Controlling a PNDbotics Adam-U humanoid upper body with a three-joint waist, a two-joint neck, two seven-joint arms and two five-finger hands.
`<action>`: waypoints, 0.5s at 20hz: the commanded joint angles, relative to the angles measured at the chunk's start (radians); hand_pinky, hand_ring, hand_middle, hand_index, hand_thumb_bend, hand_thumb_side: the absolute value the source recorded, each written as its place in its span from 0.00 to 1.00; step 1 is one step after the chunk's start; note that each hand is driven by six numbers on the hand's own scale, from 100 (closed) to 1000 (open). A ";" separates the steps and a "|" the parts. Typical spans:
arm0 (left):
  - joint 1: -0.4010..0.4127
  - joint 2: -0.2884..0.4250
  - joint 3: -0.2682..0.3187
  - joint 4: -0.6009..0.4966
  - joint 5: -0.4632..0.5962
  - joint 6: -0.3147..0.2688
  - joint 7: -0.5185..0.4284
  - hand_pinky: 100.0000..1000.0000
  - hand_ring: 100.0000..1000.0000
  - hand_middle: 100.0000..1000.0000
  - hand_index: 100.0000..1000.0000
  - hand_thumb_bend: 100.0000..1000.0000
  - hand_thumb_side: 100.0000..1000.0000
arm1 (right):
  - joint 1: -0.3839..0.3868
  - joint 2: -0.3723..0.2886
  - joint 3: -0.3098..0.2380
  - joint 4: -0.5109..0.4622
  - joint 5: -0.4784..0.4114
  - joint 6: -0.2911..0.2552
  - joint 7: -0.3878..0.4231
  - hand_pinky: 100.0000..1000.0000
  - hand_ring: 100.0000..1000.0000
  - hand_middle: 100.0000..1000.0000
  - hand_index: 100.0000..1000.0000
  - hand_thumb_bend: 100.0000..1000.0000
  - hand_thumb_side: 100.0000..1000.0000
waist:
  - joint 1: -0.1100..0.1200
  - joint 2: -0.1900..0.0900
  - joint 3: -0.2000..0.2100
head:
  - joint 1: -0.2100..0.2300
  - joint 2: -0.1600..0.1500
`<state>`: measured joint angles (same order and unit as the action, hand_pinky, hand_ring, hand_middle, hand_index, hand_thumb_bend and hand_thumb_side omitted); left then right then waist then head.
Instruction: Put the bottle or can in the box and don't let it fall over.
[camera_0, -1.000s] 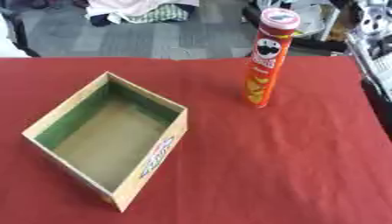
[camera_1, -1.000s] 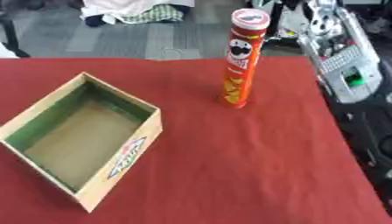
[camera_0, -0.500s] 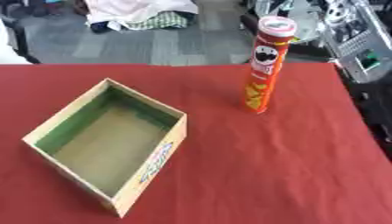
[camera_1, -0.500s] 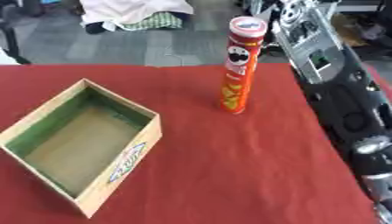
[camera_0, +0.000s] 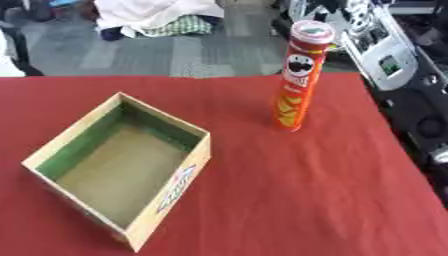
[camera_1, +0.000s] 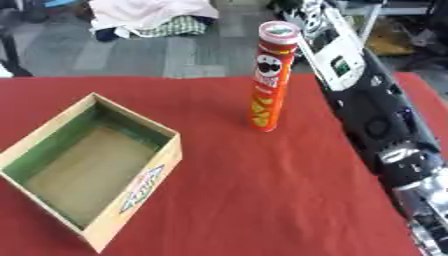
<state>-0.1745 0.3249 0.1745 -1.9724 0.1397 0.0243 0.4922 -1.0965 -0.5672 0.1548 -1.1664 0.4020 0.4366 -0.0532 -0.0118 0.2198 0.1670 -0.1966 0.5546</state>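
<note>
**Can standing upright, box lying open, my right arm coming in at the side**

On the red table (camera_0: 289, 190) the tall red can (camera_1: 269, 77) is standing upright toward the far edge, well apart from the open cardboard box (camera_0: 122, 162), which is lying nearer to me on my left. The can is outside the box; between them only bare cloth is showing.

My two eyes are not showing the same things. From the right eye I am seeing my right arm (camera_1: 372, 107) running down the right side, black with a white and grey panel, passing just beside the can near its lid; I cannot tell if it is touching. From the left eye a large part of this arm is showing, from the top edge down the right side, and it is looking clearly apart from the can. My right hand is not showing plainly in either view: some silver and grey parts are sitting at the lower right corner of the right eye view, and I cannot tell if the fingers are apart or together. My left hand is not appearing anywhere.

Around the can the cloth is lying free on the left and on the near side. The box is sitting askew, one corner pointing toward me, its green inner walls and brown floor open from above.

Behind the table a grey floor is showing, with a pile of light cloth (camera_0: 157, 15) on it.
</note>
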 joint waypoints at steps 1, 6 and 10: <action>-0.002 0.030 0.003 -0.013 0.000 -0.001 -0.001 0.78 0.81 0.76 0.67 0.57 0.36 | -0.024 -0.025 -0.005 0.022 0.026 -0.009 0.019 0.79 0.92 0.91 0.84 0.24 1.00 | 0.005 -0.016 0.000 | -0.002 -0.008; -0.002 0.030 0.003 -0.013 0.000 -0.001 0.000 0.78 0.81 0.76 0.67 0.57 0.36 | -0.016 -0.037 -0.004 0.041 0.051 -0.016 0.056 0.82 0.93 0.91 0.85 0.25 1.00 | 0.004 -0.016 -0.001 | -0.001 -0.009; -0.001 0.030 0.004 -0.013 -0.001 -0.001 0.000 0.78 0.81 0.76 0.67 0.57 0.36 | -0.005 -0.046 -0.006 0.045 0.057 -0.019 0.081 0.83 0.93 0.92 0.85 0.24 1.00 | 0.003 -0.015 -0.002 | 0.001 -0.013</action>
<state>-0.1733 0.3249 0.1745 -1.9724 0.1397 0.0243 0.4922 -1.0847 -0.5775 0.1549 -1.1173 0.4514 0.4195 0.0189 -0.0110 0.2199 0.1656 -0.1964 0.5540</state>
